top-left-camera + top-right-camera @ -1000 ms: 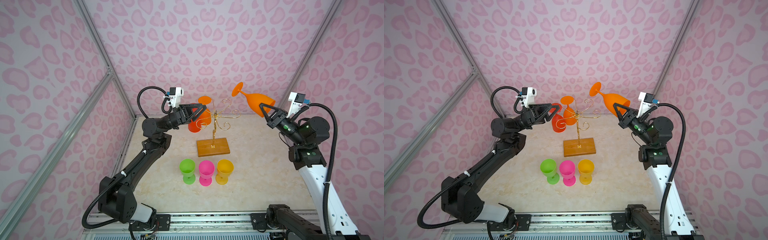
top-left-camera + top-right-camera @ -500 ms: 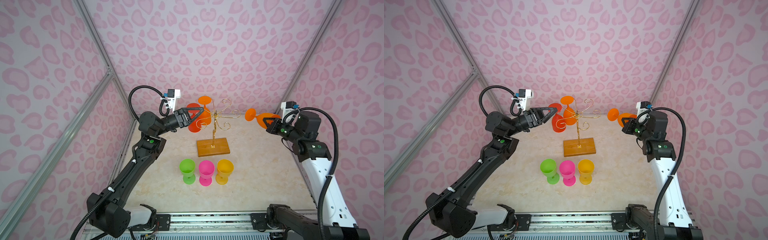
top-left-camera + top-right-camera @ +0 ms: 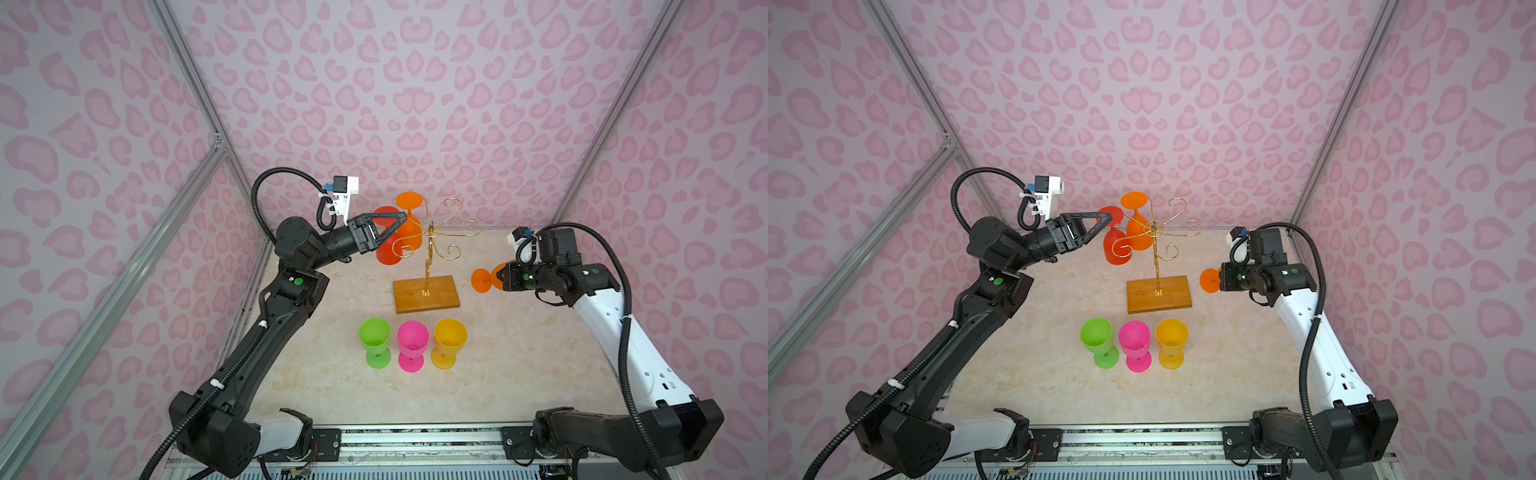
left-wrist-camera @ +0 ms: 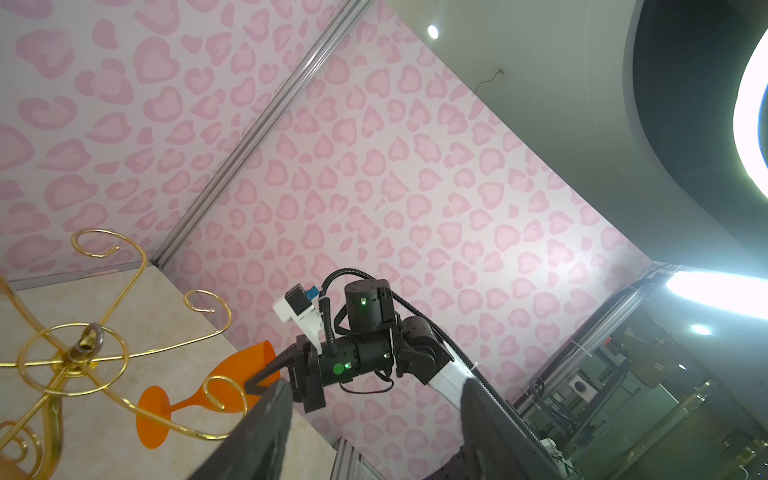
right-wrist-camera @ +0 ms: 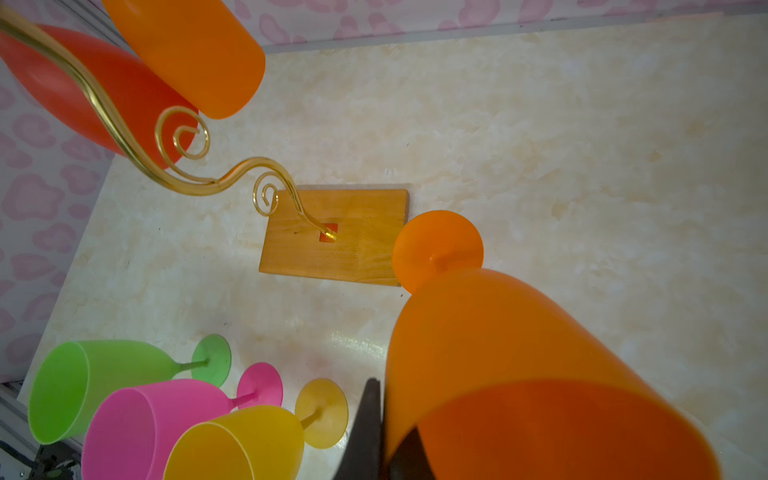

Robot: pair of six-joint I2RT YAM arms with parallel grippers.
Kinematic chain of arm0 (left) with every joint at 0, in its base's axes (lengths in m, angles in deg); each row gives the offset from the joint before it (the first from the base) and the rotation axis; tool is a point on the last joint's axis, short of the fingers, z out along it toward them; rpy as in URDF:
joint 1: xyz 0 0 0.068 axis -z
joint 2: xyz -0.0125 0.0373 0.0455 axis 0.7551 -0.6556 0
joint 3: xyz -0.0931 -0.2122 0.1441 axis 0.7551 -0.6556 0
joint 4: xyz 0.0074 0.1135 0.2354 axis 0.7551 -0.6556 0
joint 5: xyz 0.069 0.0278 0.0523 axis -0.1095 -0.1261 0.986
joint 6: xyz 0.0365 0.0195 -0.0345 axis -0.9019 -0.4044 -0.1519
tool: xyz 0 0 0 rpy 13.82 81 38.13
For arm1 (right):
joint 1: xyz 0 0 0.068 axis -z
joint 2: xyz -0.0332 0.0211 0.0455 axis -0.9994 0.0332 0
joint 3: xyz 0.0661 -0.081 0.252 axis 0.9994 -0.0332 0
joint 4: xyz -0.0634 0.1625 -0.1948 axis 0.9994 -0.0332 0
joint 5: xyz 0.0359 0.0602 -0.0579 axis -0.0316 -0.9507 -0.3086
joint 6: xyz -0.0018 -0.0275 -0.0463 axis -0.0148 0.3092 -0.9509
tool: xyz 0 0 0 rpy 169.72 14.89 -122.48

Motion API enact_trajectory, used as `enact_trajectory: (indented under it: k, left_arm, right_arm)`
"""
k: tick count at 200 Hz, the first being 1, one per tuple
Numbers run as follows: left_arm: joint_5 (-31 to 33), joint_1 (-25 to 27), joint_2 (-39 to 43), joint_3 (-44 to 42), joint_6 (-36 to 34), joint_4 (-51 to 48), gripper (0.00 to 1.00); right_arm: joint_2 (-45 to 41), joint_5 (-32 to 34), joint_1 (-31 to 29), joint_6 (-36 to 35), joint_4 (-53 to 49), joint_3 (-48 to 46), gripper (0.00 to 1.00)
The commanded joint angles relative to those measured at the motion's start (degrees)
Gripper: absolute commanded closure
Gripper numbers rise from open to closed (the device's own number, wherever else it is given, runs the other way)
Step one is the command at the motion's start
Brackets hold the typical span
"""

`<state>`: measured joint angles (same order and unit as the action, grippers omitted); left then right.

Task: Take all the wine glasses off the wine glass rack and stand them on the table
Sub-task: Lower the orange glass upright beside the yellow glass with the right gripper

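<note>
We see the right jaws clamped on the bowl of the orange wine glass, held on its side right of the wine glass rack, clear of its wire arms, with its foot toward the rack. The left jaws stand wide and empty at the rack's left, beside a hanging red glass.

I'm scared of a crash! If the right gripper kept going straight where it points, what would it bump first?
Probably the gold wire wine glass rack: the right gripper holds an orange plastic wine glass foot-first toward its post, though depth is unclear.
</note>
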<state>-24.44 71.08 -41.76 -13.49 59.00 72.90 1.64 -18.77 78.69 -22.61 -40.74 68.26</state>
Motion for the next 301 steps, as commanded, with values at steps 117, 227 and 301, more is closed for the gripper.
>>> enact_trajectory:
  k: [117,227,301]
  left_arm:
    - [0.5,-0.42,-0.65,1.16,-1.59,-0.99,0.34]
    - [0.32,-0.58,-0.84,0.87,-1.82,-1.47,0.34]
    - [0.26,-0.6,-1.15,0.5,-2.07,-1.73,0.34]
  right_arm:
    - [3.06,8.24,-12.67,-2.91,-10.29,-5.1,1.0]
    - [6.01,7.46,-16.72,-0.89,-7.19,-6.99,1.0]
    - [6.97,6.46,-17.27,-0.9,-7.88,-4.82,0.77]
